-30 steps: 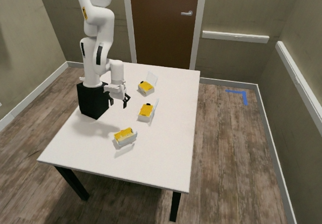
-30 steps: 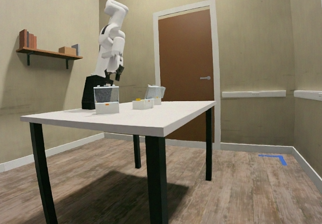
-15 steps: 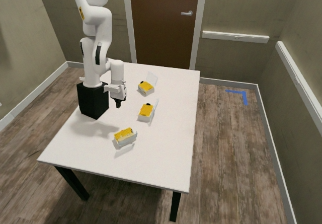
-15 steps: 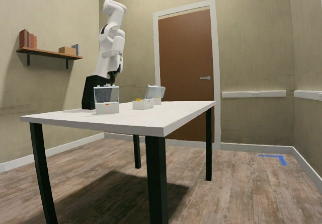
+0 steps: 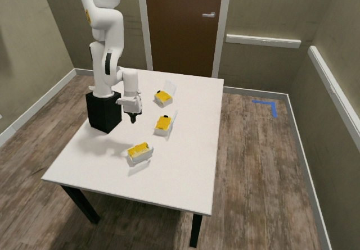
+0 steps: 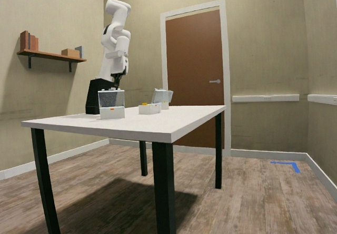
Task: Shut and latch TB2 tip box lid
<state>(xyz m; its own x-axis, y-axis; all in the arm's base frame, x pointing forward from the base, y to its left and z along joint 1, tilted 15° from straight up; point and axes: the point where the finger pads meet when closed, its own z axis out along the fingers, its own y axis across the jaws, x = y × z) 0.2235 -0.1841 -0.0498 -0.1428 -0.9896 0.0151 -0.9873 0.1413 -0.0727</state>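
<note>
White arm [image 6: 115, 40] folded tall over a black pedestal [image 6: 92, 95] at the far left of the white table [image 6: 152, 129]. Gripper [image 6: 117, 81] pointed down, dark fingers pressed together on nothing, hung above the table top. Just below and in front of the gripper: nearest tip box [image 6: 111, 112], flat on the table, its clear lid [image 6: 110, 99] upright, a small orange mark on the front. Right of the gripper: second tip box [image 6: 148, 108], low and white. Further right and behind: third tip box [image 6: 164, 105] with clear lid [image 6: 161, 95] raised. Labels not readable. Well left of the gripper, wall shelf [image 6: 50, 55] with books. Brown door [image 6: 194, 73] behind the table.
</note>
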